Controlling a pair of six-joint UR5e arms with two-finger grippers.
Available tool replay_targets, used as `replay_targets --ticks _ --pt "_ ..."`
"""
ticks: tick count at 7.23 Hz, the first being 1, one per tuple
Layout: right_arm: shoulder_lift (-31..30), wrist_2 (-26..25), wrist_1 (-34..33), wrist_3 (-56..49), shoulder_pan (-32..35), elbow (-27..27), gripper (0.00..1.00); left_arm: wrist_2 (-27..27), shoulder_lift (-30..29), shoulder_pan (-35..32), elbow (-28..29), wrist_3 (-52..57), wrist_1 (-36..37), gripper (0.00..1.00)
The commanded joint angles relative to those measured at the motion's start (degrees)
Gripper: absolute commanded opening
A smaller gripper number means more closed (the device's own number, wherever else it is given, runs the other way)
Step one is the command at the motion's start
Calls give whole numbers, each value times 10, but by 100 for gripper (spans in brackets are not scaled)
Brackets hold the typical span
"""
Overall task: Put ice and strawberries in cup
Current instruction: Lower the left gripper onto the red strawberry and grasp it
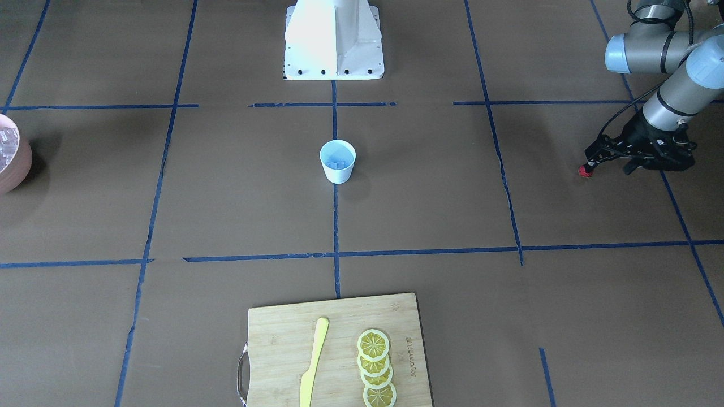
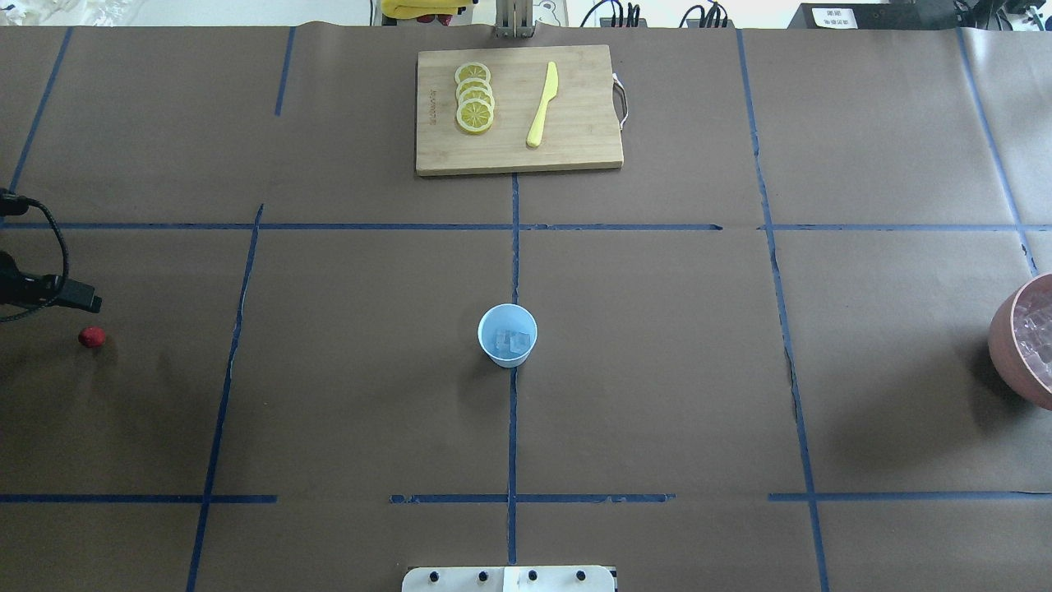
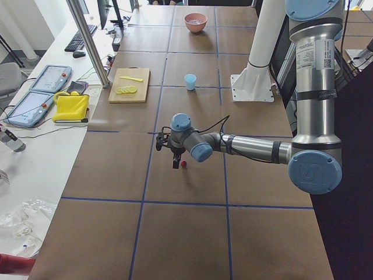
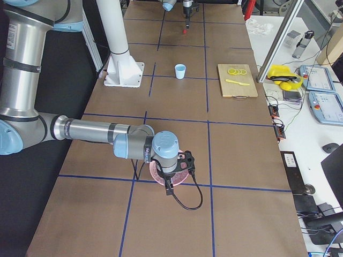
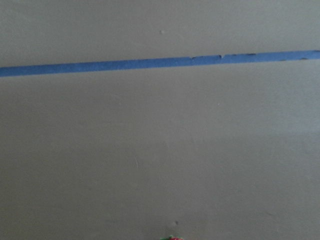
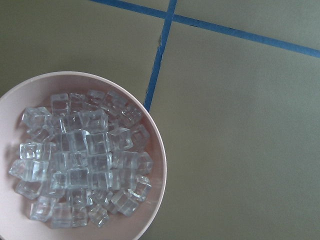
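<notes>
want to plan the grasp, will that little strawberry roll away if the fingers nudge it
The strawberry looks small and rounded and lies loose on the flat table, so a sideways nudge would probably roll it. Being so tiny, it is likely very light. Whether it is slippery cannot be told.

Pale-blue cup (image 2: 507, 335), red strawberry (image 2: 92, 336), clear ice (image 6: 82, 157), pink bowl (image 6: 17, 97)
</notes>
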Motion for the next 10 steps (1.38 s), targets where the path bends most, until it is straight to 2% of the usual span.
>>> replay_targets --ticks 1,3,4,5,6,7,10 --pt "-1 0 0 -1 0 0 99 9 0 32 19 -11 -21 100" --pt "-1 0 0 0 0 0 99 8 -2 42 22 -14 -22 100" --pt "-1 0 0 1 0 0 99 9 -2 42 22 -15 -21 83" --pt "-1 0 0 1 0 0 99 9 0 42 23 -16 -19 28" --pt "-1 0 0 1 0 0 99 9 0 42 22 -14 -20 6" --pt "-1 0 0 1 0 0 99 9 1 42 20 -12 -19 1" --pt "-1 1 0 2 0 3 99 8 4 38 -4 -10 -18 0"
